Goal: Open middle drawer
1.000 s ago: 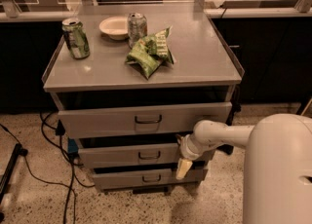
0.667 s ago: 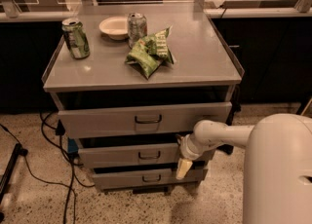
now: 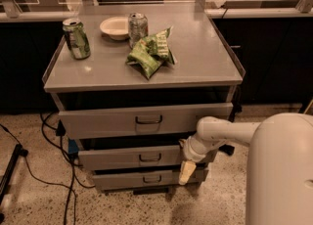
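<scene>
The middle drawer (image 3: 112, 159) is the second of three grey drawer fronts in the cart, with a small dark bar handle (image 3: 150, 157) at its centre. There is a dark gap above its front. My gripper (image 3: 185, 171) hangs pointing down at the right end of the middle drawer, overlapping the right end of the bottom drawer (image 3: 122, 180). It is well to the right of the handle. My white arm (image 3: 222, 133) reaches in from the right.
The top drawer (image 3: 102, 121) stands out the farthest. On the cart top (image 3: 200, 57) are a green can (image 3: 77, 38), a white bowl (image 3: 115, 27), a silver can (image 3: 138, 26) and green snack bags (image 3: 149, 53). Black cables (image 3: 63, 170) lie on the floor at the left.
</scene>
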Controlling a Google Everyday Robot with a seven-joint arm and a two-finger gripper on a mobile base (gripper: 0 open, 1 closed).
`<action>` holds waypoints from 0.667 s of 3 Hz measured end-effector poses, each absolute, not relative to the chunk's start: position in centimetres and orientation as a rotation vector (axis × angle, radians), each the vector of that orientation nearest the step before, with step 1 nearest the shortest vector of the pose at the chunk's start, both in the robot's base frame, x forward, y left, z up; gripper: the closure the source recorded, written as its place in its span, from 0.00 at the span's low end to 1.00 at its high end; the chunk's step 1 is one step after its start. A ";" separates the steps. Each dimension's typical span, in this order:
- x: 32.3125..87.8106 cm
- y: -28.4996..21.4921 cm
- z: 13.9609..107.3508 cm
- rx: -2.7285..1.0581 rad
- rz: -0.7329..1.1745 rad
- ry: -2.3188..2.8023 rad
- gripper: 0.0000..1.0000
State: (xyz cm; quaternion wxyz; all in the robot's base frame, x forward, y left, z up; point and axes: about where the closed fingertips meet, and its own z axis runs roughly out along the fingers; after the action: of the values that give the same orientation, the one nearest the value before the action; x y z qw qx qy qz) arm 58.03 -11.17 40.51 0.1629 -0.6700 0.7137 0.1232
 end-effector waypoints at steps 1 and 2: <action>56.3 -11.7 41.4 -1.894 0.425 2.090 0.00; 54.4 -12.2 41.8 -1.895 0.511 2.149 0.00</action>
State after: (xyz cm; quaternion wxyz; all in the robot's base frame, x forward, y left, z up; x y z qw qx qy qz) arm 54.41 -12.17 41.82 0.1152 -0.6467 0.7335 0.1745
